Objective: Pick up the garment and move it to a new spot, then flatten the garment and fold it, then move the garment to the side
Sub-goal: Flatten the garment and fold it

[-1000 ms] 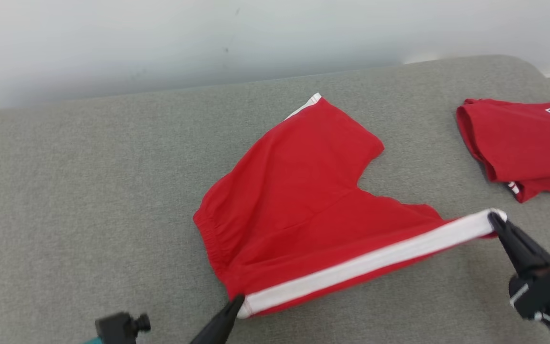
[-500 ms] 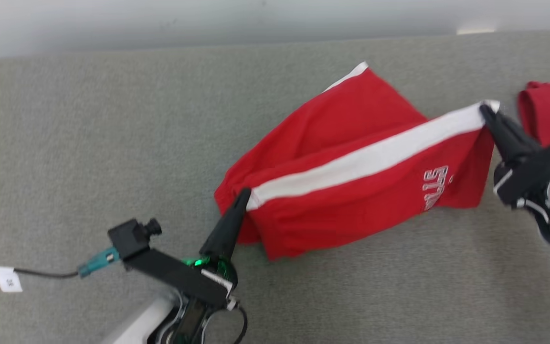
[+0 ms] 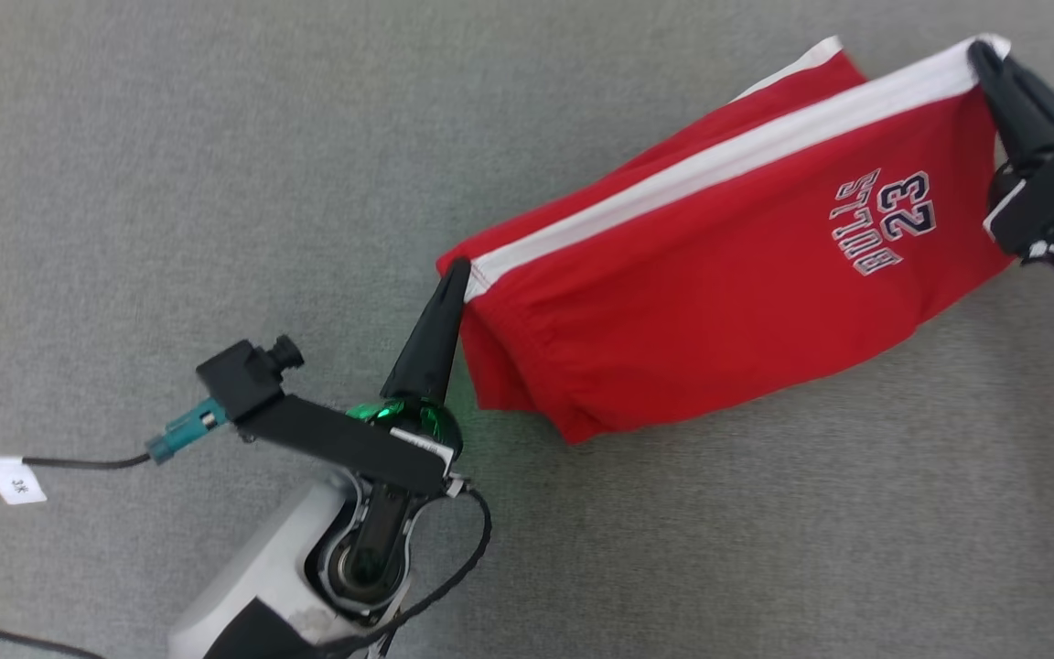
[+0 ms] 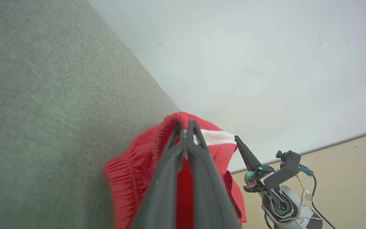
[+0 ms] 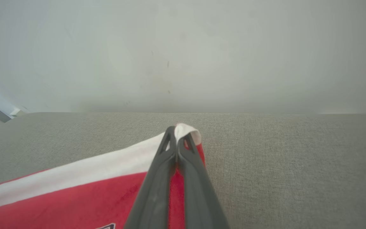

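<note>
Head view: red shorts [image 3: 673,339] with 2 white side stripes, stretched over the grey cushion [image 3: 216,183]. Printed "BULLS 23", sideways. Pinched at the waistband end by the left gripper [image 3: 457,267], at the leg end by the right gripper [image 3: 981,51].

Bare grey cushion [image 3: 170,183] lies open to the left and near side of the red shorts [image 3: 719,275], which span between the left gripper [image 3: 457,270] and right gripper [image 3: 980,50], while a tagged cable [image 3: 88,464] trails at the near left and a wall [image 5: 183,47] bounds the far edge.
</note>
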{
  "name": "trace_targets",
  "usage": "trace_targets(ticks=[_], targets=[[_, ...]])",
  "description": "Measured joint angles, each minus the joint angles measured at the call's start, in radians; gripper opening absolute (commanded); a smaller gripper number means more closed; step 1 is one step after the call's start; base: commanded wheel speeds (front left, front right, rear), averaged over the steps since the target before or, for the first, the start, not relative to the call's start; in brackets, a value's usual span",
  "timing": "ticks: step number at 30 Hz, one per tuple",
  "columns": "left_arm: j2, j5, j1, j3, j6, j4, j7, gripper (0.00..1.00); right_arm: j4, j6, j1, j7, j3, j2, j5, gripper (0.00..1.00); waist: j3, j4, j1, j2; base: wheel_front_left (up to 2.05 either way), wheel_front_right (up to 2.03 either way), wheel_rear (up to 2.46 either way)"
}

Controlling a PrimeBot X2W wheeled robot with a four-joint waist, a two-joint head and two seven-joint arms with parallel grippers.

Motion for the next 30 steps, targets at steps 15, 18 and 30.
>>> trace_targets(ticks=[15, 18, 30], targets=[[-0.107, 0.123, -0.104, 0.057, 0.0, 0.101, -0.002, 0.0, 0.128, 0.0, -0.173, -0.014, 0.153, 0.026, 0.051, 0.0, 0.102, 0.071, -0.0003, -0.0001, 0.0, 0.0, 0.0], [-0.119, 0.142, -0.114, 0.058, 0.01, 0.117, -0.002, 0.0, 0.151, 0.0, -0.189, -0.029, 0.179, 0.029, 0.066, 0.0, 0.109, 0.081, -0.0003, -0.0001, 0.0, 0.0, 0.0], [-0.135, 0.174, -0.129, 0.054, 0.057, 0.163, -0.001, 0.23, 0.215, 0.0, -0.232, -0.068, 0.279, 0.027, 0.132, 0.5, 0.11, 0.091, -0.0003, -0.0001, 0.0, 0.0, 0.0]])
